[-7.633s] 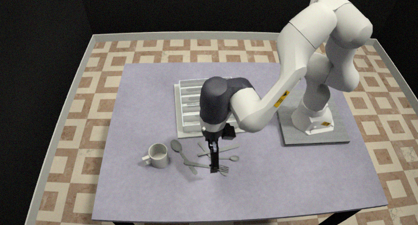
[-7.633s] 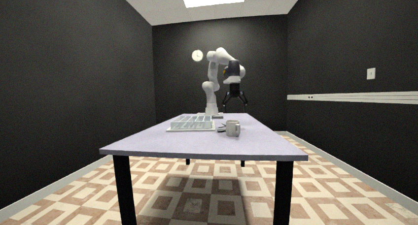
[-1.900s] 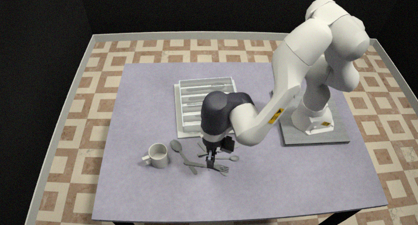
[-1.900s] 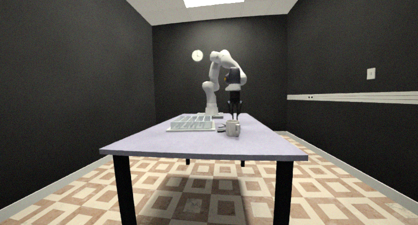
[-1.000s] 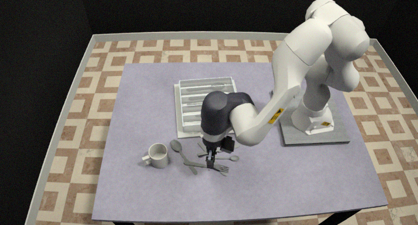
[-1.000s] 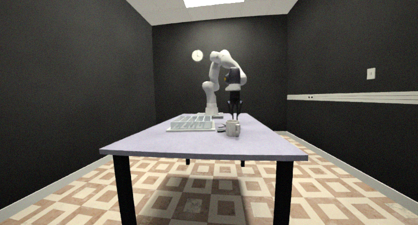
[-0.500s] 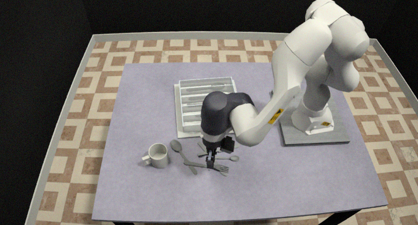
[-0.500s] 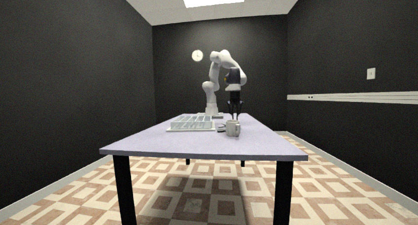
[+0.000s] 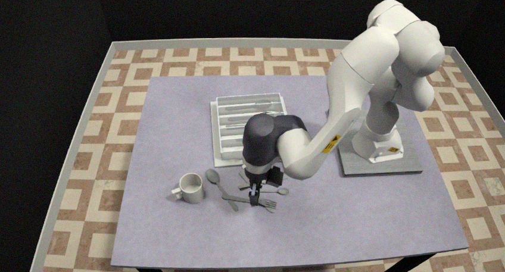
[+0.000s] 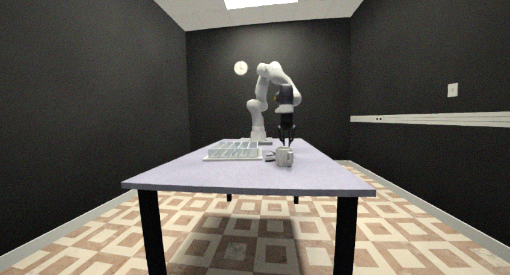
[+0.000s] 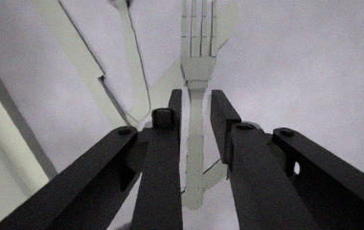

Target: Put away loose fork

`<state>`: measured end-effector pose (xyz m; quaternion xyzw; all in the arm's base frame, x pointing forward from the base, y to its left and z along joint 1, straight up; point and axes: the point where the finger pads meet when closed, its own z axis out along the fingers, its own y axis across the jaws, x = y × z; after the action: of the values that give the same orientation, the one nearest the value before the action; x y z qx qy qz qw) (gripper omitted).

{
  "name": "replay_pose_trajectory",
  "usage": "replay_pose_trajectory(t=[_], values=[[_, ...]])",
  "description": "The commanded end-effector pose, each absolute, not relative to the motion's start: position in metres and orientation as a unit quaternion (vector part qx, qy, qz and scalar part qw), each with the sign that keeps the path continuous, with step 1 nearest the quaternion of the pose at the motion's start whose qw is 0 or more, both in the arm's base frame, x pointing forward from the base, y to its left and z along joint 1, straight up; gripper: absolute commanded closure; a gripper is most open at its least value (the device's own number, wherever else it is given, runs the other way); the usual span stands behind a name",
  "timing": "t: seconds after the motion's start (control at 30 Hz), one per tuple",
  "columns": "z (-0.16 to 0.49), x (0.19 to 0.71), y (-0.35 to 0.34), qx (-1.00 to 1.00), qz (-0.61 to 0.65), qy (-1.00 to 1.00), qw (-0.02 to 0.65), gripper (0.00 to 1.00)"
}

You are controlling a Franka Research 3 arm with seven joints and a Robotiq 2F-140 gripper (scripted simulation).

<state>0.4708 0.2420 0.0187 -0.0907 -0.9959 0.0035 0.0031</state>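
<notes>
Gripper (image 9: 253, 202) (image 10: 286, 144) (image 11: 196, 105) pointing down, fingers slightly apart

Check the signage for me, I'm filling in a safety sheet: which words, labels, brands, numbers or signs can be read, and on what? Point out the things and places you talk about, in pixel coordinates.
No words, brands or numbers can be read.
Yellow label with a black triangle and small marks, on the arm's forearm (image 9: 320, 149): too blurred to read.
Smaller yellow label, on the arm's base (image 9: 371, 155): too small.
Wall clock (image 10: 240, 68): numerals too small.
</notes>
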Motion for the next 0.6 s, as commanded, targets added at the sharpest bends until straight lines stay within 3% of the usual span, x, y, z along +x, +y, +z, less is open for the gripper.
replay_pose_trajectory(t=[0.0,0.57], values=[[0.014,0.4718,0.2419,-0.088,0.002,-0.996,0.001,0.76],[0.0054,0.4717,0.2419,-0.088,0.002,-0.996,0.001,0.76]])
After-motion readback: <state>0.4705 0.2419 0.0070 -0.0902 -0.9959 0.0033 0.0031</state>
